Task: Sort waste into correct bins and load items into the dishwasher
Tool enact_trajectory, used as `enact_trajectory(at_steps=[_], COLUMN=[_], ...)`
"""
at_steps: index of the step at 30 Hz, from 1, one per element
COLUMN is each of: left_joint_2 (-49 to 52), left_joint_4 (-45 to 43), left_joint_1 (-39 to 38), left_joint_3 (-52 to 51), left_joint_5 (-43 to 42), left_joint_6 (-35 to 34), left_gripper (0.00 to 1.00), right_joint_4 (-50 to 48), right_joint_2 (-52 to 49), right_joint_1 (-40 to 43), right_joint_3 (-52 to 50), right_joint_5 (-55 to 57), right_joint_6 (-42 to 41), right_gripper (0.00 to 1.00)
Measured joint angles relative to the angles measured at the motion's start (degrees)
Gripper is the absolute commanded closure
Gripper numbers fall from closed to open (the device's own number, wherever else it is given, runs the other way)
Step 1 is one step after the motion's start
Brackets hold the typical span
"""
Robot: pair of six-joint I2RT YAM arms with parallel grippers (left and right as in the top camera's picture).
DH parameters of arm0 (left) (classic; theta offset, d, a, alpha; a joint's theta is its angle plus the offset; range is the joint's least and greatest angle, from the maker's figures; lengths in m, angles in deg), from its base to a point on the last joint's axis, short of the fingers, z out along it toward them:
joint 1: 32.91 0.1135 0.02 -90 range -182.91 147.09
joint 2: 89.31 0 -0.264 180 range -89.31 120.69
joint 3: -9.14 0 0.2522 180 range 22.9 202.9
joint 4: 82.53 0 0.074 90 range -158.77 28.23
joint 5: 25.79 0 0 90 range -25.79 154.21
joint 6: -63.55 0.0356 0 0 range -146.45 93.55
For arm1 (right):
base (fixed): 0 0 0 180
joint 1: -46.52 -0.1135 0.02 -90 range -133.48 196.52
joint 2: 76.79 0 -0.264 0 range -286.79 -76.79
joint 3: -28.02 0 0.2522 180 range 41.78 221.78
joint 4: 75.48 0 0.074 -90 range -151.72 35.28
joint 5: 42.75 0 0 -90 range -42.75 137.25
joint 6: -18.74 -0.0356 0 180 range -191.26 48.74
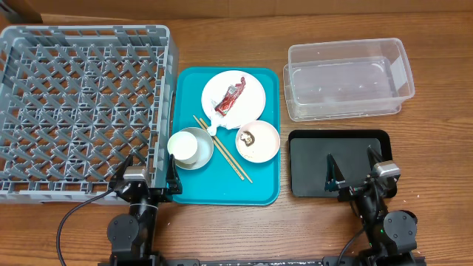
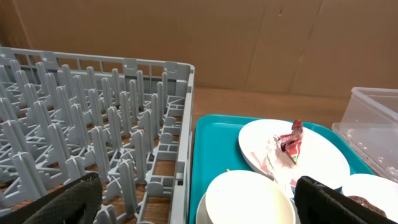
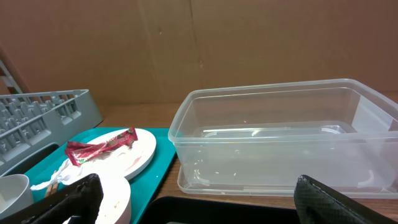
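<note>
Jaws spread wide and empty on left gripper [image 1: 148, 174] by dish rack [image 1: 89, 33] and right gripper [image 1: 352, 168] over black tray [image 1: 309, 159]; red wrapper [image 1: 230, 94] on plate [image 1: 253, 83].

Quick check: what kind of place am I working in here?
Probably a staged test bench, not a real kitchen: a wooden table backed by brown cardboard, a loose grey dish rack serving as dishwasher, and a teal tray with a used plate.

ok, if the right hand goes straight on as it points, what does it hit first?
Probably the near wall of the clear tub, dead ahead in its wrist view. The right hand hangs open over the black tray; depth is unclear.
</note>
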Motion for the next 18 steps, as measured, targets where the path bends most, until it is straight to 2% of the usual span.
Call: enact_trajectory(at_steps=[18], left_joint_2=[0.0], left_joint_4=[0.37], left_joint_1=[0.0], left_joint_3=[0.02], left_joint_5=[0.11], left_joint_6=[-1.16], left_gripper=[0.0], right_joint_4=[0.02], right_joint_2=[0.0], right_joint_1=[0.0], right_joint_3=[0.0], right_joint_5=[0.0], right_joint_6=[-0.76], right_gripper=[0.0])
